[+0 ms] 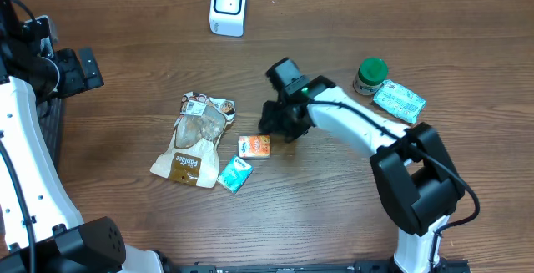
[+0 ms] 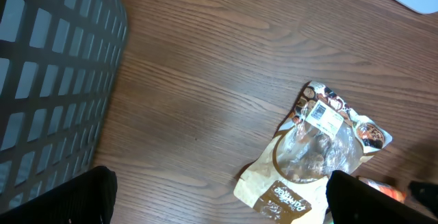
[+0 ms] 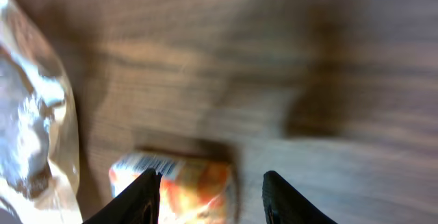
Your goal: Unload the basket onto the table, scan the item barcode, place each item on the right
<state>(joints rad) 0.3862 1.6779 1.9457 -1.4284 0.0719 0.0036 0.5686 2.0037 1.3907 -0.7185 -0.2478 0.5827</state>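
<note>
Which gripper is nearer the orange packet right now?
Right. The right gripper hangs right next to the orange packet, fingers apart; the left gripper is far off near the table's left edge, by the black basket.

The small orange packet (image 1: 254, 146) lies flat and unheld on the tabletop (image 1: 334, 214), near the middle, its long side running left to right in the overhead view. In the blurred right wrist view, a white strip with dark bars shows along its upper edge. The white barcode scanner (image 1: 228, 7), a rounded box with a dark-rimmed face, stands at the far edge, well apart from the packet.
</note>
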